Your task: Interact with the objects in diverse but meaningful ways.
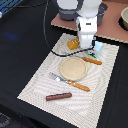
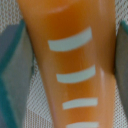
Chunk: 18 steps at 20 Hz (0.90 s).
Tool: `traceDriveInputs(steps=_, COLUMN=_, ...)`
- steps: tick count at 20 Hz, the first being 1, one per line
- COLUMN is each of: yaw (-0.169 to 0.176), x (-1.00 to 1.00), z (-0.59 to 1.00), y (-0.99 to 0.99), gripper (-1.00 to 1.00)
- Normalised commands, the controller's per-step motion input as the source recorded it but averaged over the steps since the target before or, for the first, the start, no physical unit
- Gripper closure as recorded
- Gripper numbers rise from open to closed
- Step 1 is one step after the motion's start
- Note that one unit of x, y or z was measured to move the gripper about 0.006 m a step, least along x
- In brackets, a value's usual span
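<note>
Wrist view: an orange block with pale stripes (image 2: 70, 60) fills my frame, lying on the woven placemat (image 2: 40, 107), gripper (image 2: 67, 55) fingers (image 2: 12, 65) spread on either side. In the exterior view the gripper (image 1: 86, 46) hangs low by the orange block (image 1: 73, 44). Brown sausage stick (image 1: 59, 96) lies well apart.

Lab bench: robot arm (image 1: 85, 20), cables, toy tableware on placemat (image 1: 40, 82).

Exterior view: high, off the arm, angled down across the placemat (image 1: 70, 75), whole layout in frame. Wrist view: pressed close on an orange striped block (image 2: 67, 60) filling the frame between grey fingers (image 2: 12, 65). Shared: block (image 1: 73, 43) and mat weave.
</note>
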Motion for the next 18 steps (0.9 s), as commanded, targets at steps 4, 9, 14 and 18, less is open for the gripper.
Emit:
traceDriveInputs(steps=4, yaw=0.004, x=-0.18, z=0.52, y=-0.07, gripper=1.00)
traceDriveInputs(steps=9, yaw=-0.013, x=-0.11, z=1.00, y=-0.31, gripper=1.00)
traceDriveInputs(steps=14, yaw=0.000, x=-0.17, z=0.83, y=-0.46, gripper=1.00)
traceDriveInputs(steps=18, yaw=0.000, x=-0.06, z=0.53, y=-0.58, gripper=1.00)
